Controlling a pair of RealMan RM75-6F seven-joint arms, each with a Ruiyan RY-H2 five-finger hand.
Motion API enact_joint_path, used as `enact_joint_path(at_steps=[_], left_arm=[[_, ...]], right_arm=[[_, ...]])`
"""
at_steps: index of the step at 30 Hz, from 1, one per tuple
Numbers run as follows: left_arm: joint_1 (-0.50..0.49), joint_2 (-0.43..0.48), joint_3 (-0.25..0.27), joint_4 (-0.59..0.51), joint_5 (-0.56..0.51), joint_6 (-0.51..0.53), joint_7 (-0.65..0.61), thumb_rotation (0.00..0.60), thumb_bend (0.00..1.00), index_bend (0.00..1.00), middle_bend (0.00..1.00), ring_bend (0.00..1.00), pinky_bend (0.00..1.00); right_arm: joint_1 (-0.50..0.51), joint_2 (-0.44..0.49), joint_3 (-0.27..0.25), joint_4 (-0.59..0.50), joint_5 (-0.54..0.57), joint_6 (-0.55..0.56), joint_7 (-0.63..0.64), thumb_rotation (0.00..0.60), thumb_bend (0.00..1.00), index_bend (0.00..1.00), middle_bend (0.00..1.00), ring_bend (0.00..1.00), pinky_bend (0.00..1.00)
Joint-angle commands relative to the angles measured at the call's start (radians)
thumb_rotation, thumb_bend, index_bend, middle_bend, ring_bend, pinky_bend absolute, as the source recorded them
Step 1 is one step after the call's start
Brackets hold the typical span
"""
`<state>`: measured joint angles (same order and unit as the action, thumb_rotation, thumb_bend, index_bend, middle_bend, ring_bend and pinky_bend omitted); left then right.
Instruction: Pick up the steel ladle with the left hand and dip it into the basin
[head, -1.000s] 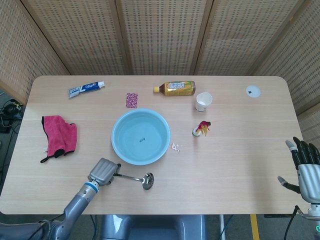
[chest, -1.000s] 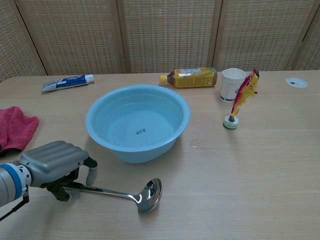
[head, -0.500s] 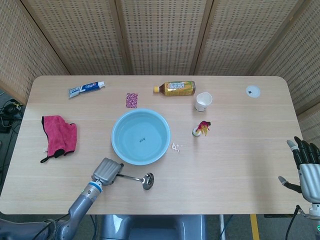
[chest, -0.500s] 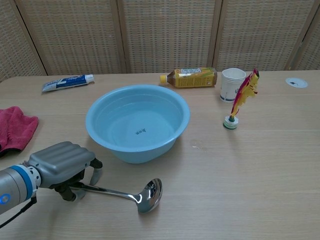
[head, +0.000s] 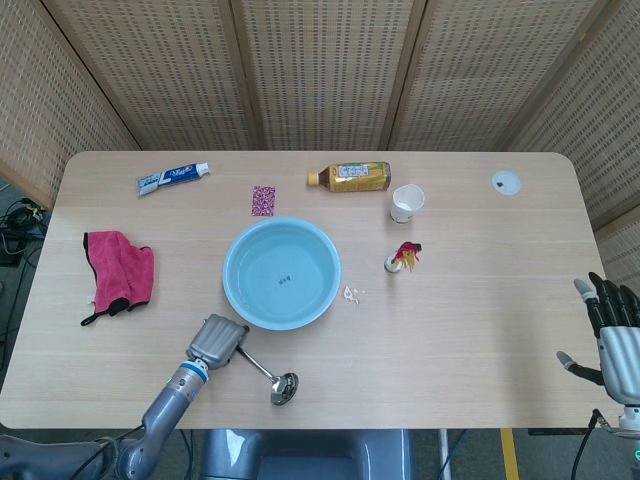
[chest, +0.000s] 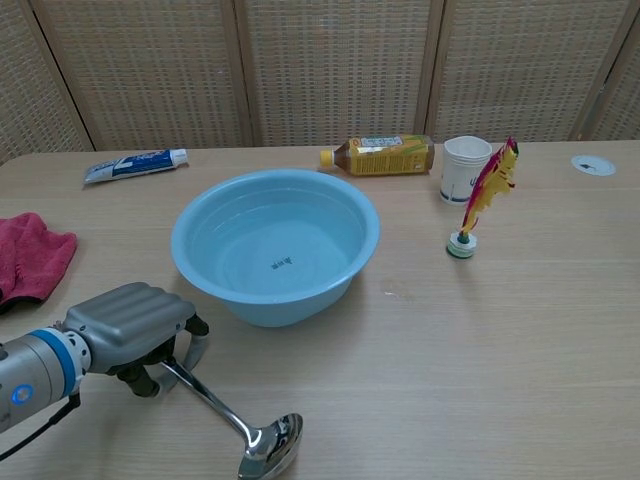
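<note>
The left hand (chest: 130, 322) curls tight around the shiny steel ladle's (chest: 228, 420) handle, beside the round light-blue plastic basin (chest: 355, 215).

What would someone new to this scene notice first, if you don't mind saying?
Probably the pale blue basin in the middle of the table, with the left hand just in front of it gripping the handle of a steel ladle whose bowl points toward the near edge. Next, the pink cloth at the far left and the yellow bottle lying behind the basin.
</note>
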<state>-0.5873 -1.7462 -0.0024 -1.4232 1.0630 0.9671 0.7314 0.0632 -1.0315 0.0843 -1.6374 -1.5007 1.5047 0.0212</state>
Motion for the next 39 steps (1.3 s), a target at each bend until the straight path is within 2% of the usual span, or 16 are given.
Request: enact_joint_path(at_steps=[1, 14, 18, 23, 24, 30, 32, 37, 39], left_arm=[[0.001, 0.029, -0.003, -0.033, 0.014, 0.018, -0.009, 0.600, 0.47, 0.57, 0.96, 0.95, 1.00], [0.009, 0.188, 0.003, -0.214, 0.116, 0.074, -0.088, 0.600, 0.48, 0.61, 0.96, 0.95, 1.00], [-0.001, 0.231, -0.015, -0.272, 0.142, 0.095, -0.084, 0.600, 0.48, 0.61, 0.96, 0.95, 1.00], [-0.027, 0.277, -0.058, -0.359, 0.115, 0.099, -0.047, 0.600, 0.48, 0.61, 0.96, 0.95, 1.00], [-0.042, 0.289, -0.088, -0.384, 0.103, 0.104, -0.031, 0.600, 0.48, 0.61, 0.96, 0.95, 1.00], [-0.101, 0.328, -0.164, -0.442, -0.023, 0.092, 0.056, 0.600, 0.48, 0.62, 0.96, 0.95, 1.00], [-0.142, 0.335, -0.209, -0.444, -0.111, 0.087, 0.101, 0.600, 0.48, 0.63, 0.96, 0.95, 1.00], [-0.249, 0.344, -0.297, -0.391, -0.336, 0.068, 0.167, 0.600, 0.48, 0.63, 0.96, 0.95, 1.00], [-0.296, 0.344, -0.324, -0.329, -0.414, 0.063, 0.200, 0.600, 0.48, 0.63, 0.96, 0.95, 1.00]], right_arm=[[0.000, -0.001, -0.001, 0.000, -0.002, 0.002, -0.001, 0.600, 0.00, 0.00, 0.00, 0.00, 0.00], [0.000, -0.003, -0.003, -0.004, -0.006, 0.005, -0.008, 0.600, 0.00, 0.00, 0.00, 0.00, 0.00], [-0.001, -0.005, -0.003, -0.005, -0.007, 0.007, -0.018, 0.600, 0.00, 0.00, 0.00, 0.00, 0.00], [-0.002, -0.006, -0.002, -0.006, -0.005, 0.009, -0.026, 0.600, 0.00, 0.00, 0.00, 0.00, 0.00], [-0.001, -0.007, -0.002, -0.006, -0.004, 0.008, -0.028, 0.600, 0.00, 0.00, 0.00, 0.00, 0.00], [0.000, -0.007, -0.001, -0.007, 0.004, 0.003, -0.038, 0.600, 0.00, 0.00, 0.00, 0.00, 0.00], [0.002, -0.009, 0.001, -0.008, 0.009, -0.002, -0.043, 0.600, 0.00, 0.00, 0.00, 0.00, 0.00], [0.009, -0.018, 0.010, 0.000, 0.029, -0.012, -0.053, 0.600, 0.00, 0.00, 0.00, 0.00, 0.00], [0.010, -0.019, 0.015, 0.003, 0.050, -0.024, -0.053, 0.600, 0.00, 0.00, 0.00, 0.00, 0.00]])
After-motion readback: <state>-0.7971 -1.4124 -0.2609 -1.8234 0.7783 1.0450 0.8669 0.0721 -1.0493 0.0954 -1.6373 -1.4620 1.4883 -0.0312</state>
